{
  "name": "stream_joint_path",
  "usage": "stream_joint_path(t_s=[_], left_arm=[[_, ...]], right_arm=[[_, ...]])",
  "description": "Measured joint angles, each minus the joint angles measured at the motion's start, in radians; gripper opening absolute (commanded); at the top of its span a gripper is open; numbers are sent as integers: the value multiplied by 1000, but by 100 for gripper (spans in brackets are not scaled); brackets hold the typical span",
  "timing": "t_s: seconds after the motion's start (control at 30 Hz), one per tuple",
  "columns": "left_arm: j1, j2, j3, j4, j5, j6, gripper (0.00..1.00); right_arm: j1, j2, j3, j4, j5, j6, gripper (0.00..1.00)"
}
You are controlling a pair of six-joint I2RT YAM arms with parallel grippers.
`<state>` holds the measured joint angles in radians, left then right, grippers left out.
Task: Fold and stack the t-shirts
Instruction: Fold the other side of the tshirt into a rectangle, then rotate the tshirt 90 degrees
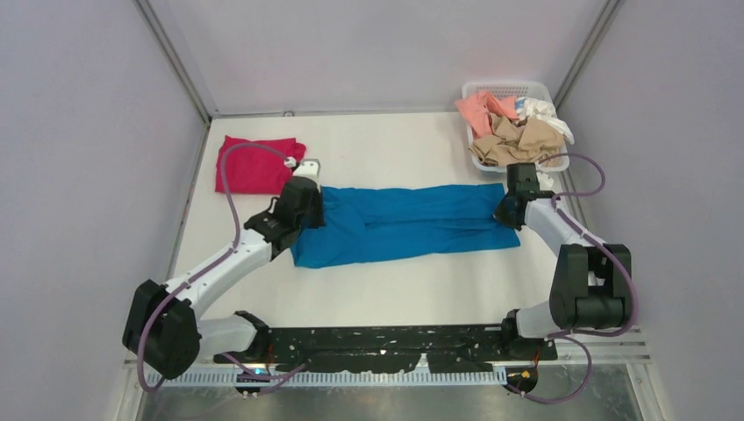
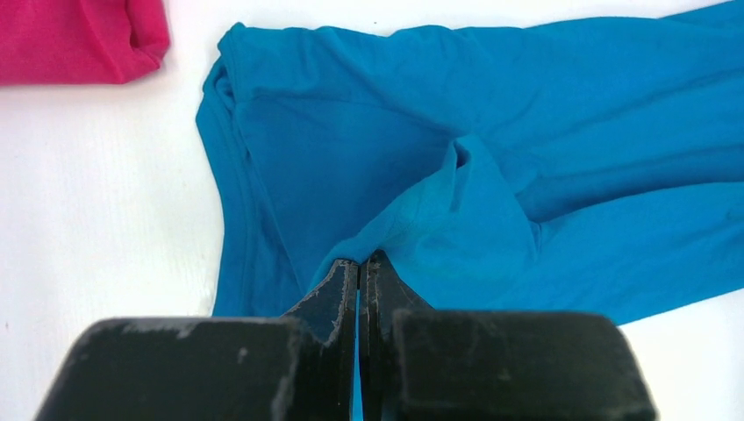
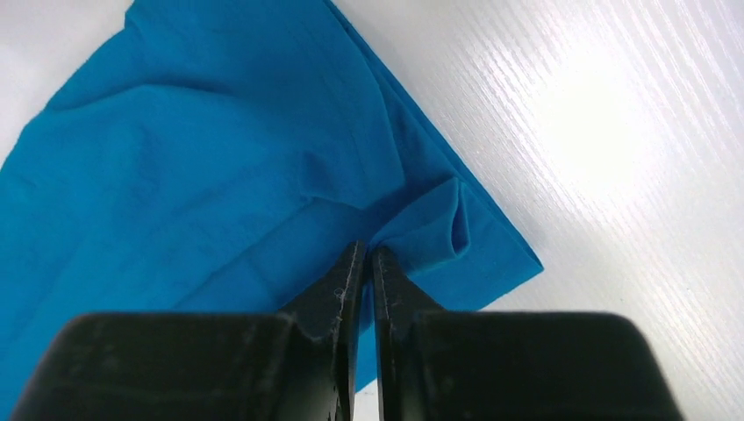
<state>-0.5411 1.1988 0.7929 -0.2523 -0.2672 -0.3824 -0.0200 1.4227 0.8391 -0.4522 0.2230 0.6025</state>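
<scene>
The teal-blue t-shirt [image 1: 404, 224] lies folded into a long band across the middle of the table. My left gripper [image 1: 309, 206] is shut on a pinch of its left end, seen in the left wrist view [image 2: 361, 259] with the cloth [image 2: 456, 158] pulled up into a ridge. My right gripper [image 1: 509, 212] is shut on the cloth at the right end; in the right wrist view [image 3: 364, 253] the corner [image 3: 439, 228] bunches at the tips. The magenta-red t-shirt [image 1: 254, 164] lies folded at the back left, also in the left wrist view [image 2: 79, 39].
A white basket [image 1: 513, 89] at the back right holds peach [image 1: 482, 110], tan [image 1: 522, 140] and white [image 1: 544, 112] shirts. Grey walls enclose the table on three sides. A black rail [image 1: 386, 342] runs along the near edge.
</scene>
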Motion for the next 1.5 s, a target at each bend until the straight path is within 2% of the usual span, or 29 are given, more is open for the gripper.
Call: stream_joint_path(t_s=[0.03, 0.07, 0.1, 0.13, 0.17, 0.23, 0.27, 0.3, 0.33, 0.37, 0.4, 0.5, 0.67, 0.77, 0.87, 1.03, 1.3, 1.5], left_arm=[[7, 14, 7, 2, 5, 0, 5], [13, 27, 13, 2, 8, 0, 13], [19, 43, 21, 0, 11, 0, 23], [24, 60, 29, 0, 14, 2, 36], [29, 77, 39, -3, 16, 4, 52], [39, 111, 61, -8, 17, 2, 60], [48, 134, 79, -12, 16, -5, 68], [56, 151, 94, -17, 16, -10, 81], [66, 171, 118, -28, 17, -19, 87], [75, 188, 144, -38, 18, -29, 97], [82, 197, 163, -39, 21, -39, 99], [93, 183, 175, -38, 27, -76, 99], [94, 74, 113, -39, 87, -106, 100], [94, 7, 60, -35, 164, -120, 100], [94, -19, -6, -11, 288, -143, 100], [93, 34, -122, 42, 437, -196, 100], [122, 177, -148, 70, 447, -253, 100], [144, 203, -127, 76, 442, -268, 100]], right_arm=[[0, 10, 6, 6, 0, 1, 18], [0, 18, 9, 11, 1, 2, 21], [0, 28, 15, 16, 3, 1, 25], [-1, 39, 22, 19, 4, 2, 31], [-1, 49, 29, 23, 7, 2, 32], [-1, 64, 41, 32, 14, 0, 38], [-1, 66, 43, 37, 19, -1, 42], [-1, 64, 44, 40, 24, -2, 46], [-1, 61, 44, 44, 30, -3, 57], [-1, 56, 44, 49, 37, -8, 63], [-1, 46, 43, 52, 42, -11, 76], [6, -20, 30, 69, 60, -39, 98], [47, -221, -67, 107, 74, -85, 95], [78, -329, -158, 151, 15, -96, 95], [101, -362, -248, 199, -65, -98, 95], [120, -281, -305, 276, -181, -119, 95], [122, -37, -201, 451, -143, -156, 95], [96, 107, -97, 475, -99, -148, 95]])
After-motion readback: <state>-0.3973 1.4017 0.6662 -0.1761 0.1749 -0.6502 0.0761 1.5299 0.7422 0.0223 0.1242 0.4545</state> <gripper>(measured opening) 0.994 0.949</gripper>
